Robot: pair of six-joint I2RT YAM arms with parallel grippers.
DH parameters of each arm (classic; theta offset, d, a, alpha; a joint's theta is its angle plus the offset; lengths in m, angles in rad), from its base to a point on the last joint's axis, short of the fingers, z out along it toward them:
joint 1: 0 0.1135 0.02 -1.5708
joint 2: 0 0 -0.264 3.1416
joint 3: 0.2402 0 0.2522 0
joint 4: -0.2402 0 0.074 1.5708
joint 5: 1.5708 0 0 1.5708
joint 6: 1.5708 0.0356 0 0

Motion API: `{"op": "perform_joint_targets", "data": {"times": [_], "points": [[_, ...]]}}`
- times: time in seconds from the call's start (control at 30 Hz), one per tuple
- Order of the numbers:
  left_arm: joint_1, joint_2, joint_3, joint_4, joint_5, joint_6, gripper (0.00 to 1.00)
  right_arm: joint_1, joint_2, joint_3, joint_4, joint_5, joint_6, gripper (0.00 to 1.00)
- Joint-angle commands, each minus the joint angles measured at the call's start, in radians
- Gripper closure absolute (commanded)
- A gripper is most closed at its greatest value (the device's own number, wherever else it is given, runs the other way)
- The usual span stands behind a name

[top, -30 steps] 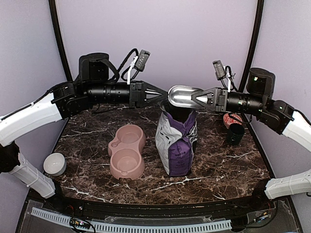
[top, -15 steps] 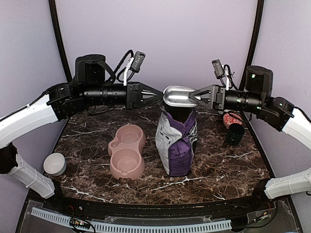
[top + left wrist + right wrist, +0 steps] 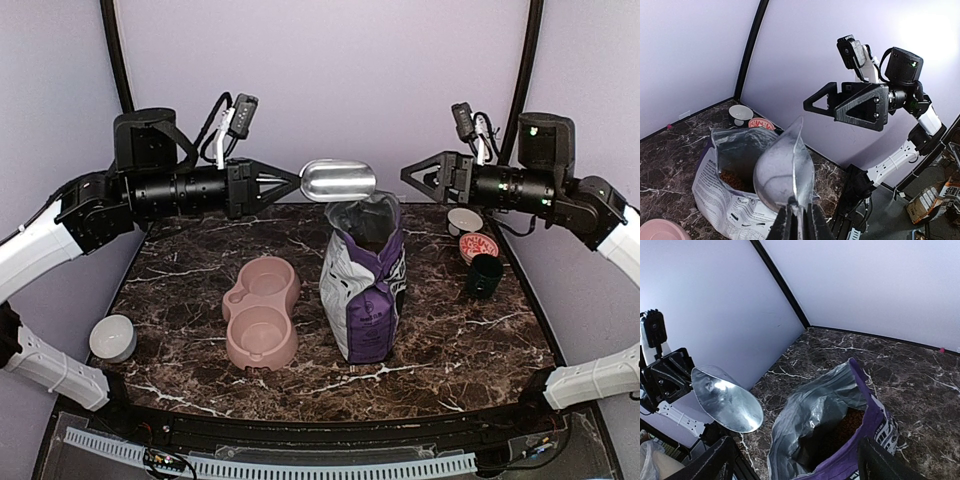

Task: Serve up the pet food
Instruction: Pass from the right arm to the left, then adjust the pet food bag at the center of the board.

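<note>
Top external: left fingers [image 3: 275, 180] clamped on the handle of a metal scoop [image 3: 338, 180], held roughly level above the open mouth of the purple-and-white bag [image 3: 365, 290]. Right fingers [image 3: 860, 107] spread apart, holding nothing, clear of the scoop. Left wrist: pet food [image 3: 731, 178] lies inside the bag; scoop bowl looks empty, though glare makes that uncertain. Bag upright on counter [image 3: 450, 330], pink double bowl [image 3: 262, 312] beside it.

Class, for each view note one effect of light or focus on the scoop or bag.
Top external: the scoop gleams, the bag is shadowed at its mouth. Left wrist: the scoop, near the lens, looks soft; glare on the wall. Right wrist: a hotspot on the scoop; the pet food lies dim inside.
</note>
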Motion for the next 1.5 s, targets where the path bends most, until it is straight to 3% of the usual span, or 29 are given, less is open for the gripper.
{"op": "perform_joint_targets", "data": {"times": [0.0, 0.63, 0.93, 1.07, 1.23, 1.47], "points": [[0.005, -0.062, -0.029, -0.025, -0.078, 0.02, 1.0, -0.003, 0.032, 0.079, -0.134, 0.144, -0.001, 0.15], [0.005, -0.188, -0.136, -0.075, -0.192, 0.039, 1.0, 0.034, 0.355, 0.347, -0.41, 0.205, 0.083, 0.31], [0.005, -0.209, -0.161, -0.094, -0.217, 0.037, 1.0, 0.06, 0.442, 0.401, -0.492, 0.3, 0.07, 0.46], [0.005, -0.215, -0.172, -0.092, -0.22, 0.036, 1.0, 0.067, 0.462, 0.417, -0.502, 0.325, 0.066, 0.59], [0.005, -0.218, -0.177, -0.1, -0.217, 0.034, 1.0, 0.07, 0.473, 0.397, -0.488, 0.341, 0.07, 0.62], [0.005, -0.225, -0.191, -0.114, -0.222, 0.021, 1.0, 0.075, 0.449, 0.334, -0.442, 0.343, 0.077, 0.97]]}}
